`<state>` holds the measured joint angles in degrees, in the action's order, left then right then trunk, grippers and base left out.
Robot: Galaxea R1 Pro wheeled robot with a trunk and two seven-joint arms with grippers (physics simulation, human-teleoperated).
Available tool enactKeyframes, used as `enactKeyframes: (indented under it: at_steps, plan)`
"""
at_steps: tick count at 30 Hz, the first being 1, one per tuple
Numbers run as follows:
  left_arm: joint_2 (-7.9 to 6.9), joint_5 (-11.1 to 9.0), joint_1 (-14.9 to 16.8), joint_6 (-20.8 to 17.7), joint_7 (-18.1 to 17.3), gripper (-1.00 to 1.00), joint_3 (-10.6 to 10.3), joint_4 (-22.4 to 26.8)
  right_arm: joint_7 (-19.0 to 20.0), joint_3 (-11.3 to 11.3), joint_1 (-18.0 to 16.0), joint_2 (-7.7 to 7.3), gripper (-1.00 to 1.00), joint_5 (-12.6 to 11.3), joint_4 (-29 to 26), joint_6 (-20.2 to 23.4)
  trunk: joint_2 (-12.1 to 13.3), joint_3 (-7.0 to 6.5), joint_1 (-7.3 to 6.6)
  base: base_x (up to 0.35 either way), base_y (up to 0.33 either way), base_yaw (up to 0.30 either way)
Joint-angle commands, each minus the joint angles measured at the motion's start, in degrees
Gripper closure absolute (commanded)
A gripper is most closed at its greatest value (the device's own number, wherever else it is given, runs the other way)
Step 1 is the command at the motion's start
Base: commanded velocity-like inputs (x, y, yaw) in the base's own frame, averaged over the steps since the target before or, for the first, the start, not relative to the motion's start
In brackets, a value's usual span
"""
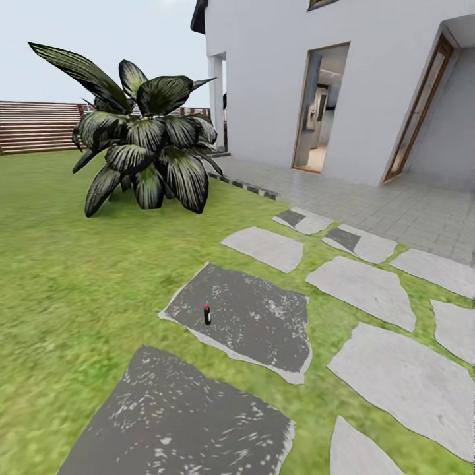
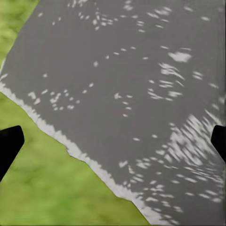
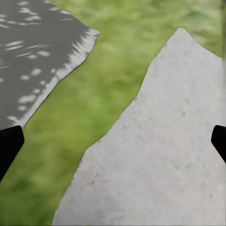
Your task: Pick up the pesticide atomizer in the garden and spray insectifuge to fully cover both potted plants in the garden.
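1 pesticide atomizer upright on dark stepping stone

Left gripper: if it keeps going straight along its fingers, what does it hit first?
Most likely the dark grey stepping stone: the left gripper points down at it, fingers spread wide, nothing held. The lawn edge lies just beside that line. Distance to the stone is unclear.

Rough matt stone slabs; slatted wood fence
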<state>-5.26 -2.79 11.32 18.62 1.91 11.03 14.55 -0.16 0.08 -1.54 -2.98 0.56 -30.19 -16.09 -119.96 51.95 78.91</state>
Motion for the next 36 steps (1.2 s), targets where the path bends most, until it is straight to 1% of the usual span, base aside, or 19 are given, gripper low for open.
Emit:
enactKeyframes:
  at_steps: [1, 17, 21, 33, 36]
  plan:
    - [-0.02, -0.3, 0.0, 0.2, 0.2, -1.00, -0.2, 0.0, 0.0, 0.0, 0.0, 0.00, -1.00, 0.1, 0.0, -0.2, 0.0, 0.06, 0.02, 0.325, 0.144, -0.291]
    - [-0.02, -0.3, 0.0, 0.2, 0.1, -1.00, -0.2, 0.0, 0.0, 0.0, 0.0, 0.00, -1.00, 0.0, 0.0, -0.2, 0.0, 0.40, 0.02, 0.312, 0.173, -0.274]
    - [-0.01, -0.3, 0.0, 0.2, 0.1, -1.00, -0.2, 0.0, 0.0, 0.0, 0.0, 0.00, -1.00, 0.0, 0.0, -0.2, 0.0, 0.44, 0.02, 0.289, 0.224, -0.083]
    - [0.00, -0.2, 0.0, 0.2, 0.1, -1.00, -0.2, 0.0, -0.1, 0.0, 0.0, 0.08, -1.00, 0.0, 0.0, -0.3, 0.0, 0.45, 0.02, 0.287, 0.226, -0.005]
    - [-0.01, -0.3, 0.0, 0.2, 0.1, -1.00, -0.2, 0.0, 0.0, 0.0, 0.0, 0.08, -1.00, 0.0, 0.0, -0.3, 0.0, 0.45, 0.02, 0.287, 0.226, -0.129]
